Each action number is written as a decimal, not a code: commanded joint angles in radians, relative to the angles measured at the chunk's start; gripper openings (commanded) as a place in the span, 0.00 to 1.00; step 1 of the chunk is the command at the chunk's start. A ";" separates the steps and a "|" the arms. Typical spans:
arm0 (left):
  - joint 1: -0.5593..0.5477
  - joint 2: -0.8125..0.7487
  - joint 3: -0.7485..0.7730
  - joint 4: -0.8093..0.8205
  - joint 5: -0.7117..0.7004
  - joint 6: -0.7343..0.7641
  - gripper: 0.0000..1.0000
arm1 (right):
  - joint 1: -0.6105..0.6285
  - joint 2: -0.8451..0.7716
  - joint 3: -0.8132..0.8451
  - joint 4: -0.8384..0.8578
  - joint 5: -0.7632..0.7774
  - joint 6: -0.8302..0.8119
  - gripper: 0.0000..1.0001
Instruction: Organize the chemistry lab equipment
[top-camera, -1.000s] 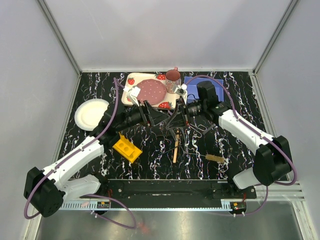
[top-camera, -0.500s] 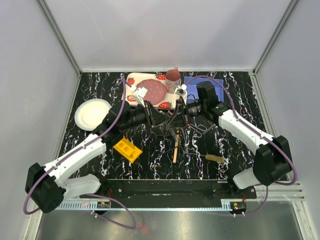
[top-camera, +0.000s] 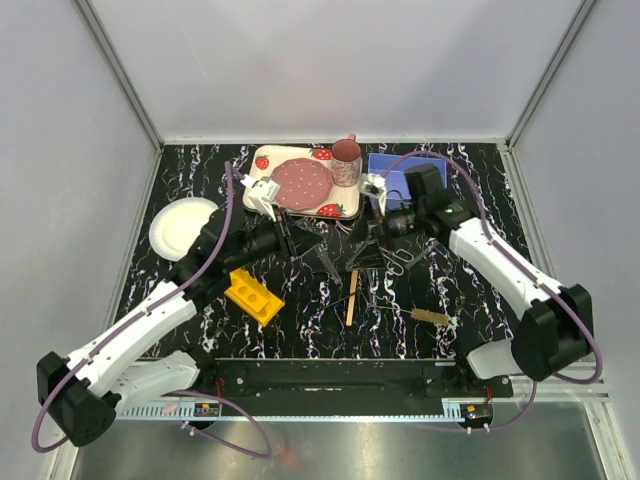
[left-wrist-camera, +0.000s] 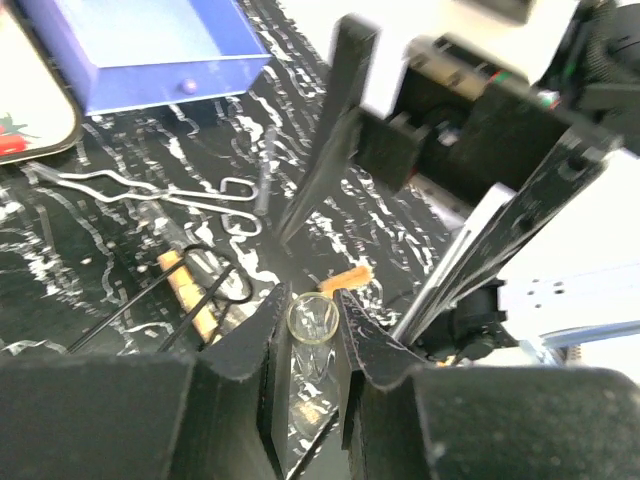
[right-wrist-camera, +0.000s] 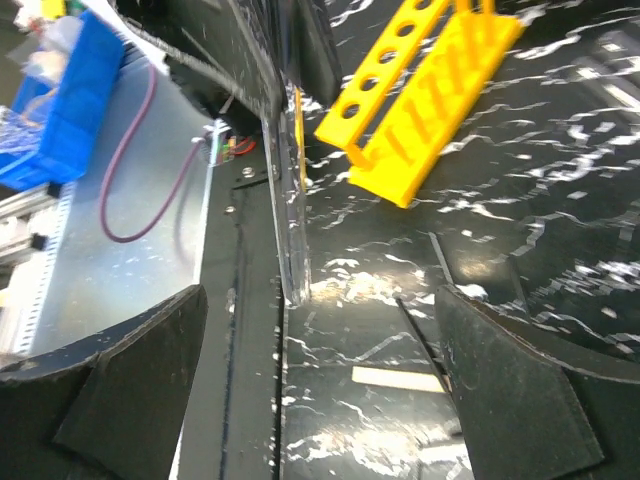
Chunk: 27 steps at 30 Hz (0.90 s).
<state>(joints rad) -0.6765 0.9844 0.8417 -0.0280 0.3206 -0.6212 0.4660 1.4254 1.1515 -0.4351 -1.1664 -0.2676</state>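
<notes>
Clear glass tube (left-wrist-camera: 312, 322): light, rigid, smooth-walled and fragile; likely to slip in a loose grip and crack under excess force. Hold it just below the open rim. The left gripper (left-wrist-camera: 310, 318) pinches it there, above the black marbled table (top-camera: 460, 300). The right gripper (right-wrist-camera: 320, 340) is fully spread, not touching the tube. The yellow plastic rack with round holes (top-camera: 253, 296) lies nearby.
</notes>
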 joint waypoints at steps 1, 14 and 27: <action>0.020 -0.078 0.028 -0.153 -0.129 0.119 0.17 | -0.136 -0.141 -0.007 -0.108 0.037 -0.151 0.99; 0.043 -0.213 0.183 -0.579 -0.534 0.356 0.18 | -0.282 -0.272 -0.156 -0.094 0.171 -0.199 1.00; 0.149 -0.224 0.200 -0.612 -0.847 0.376 0.19 | -0.328 -0.304 -0.239 -0.033 0.168 -0.208 1.00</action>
<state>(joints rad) -0.5774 0.7715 1.0389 -0.6651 -0.4019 -0.2565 0.1474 1.1431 0.9100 -0.5133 -1.0046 -0.4530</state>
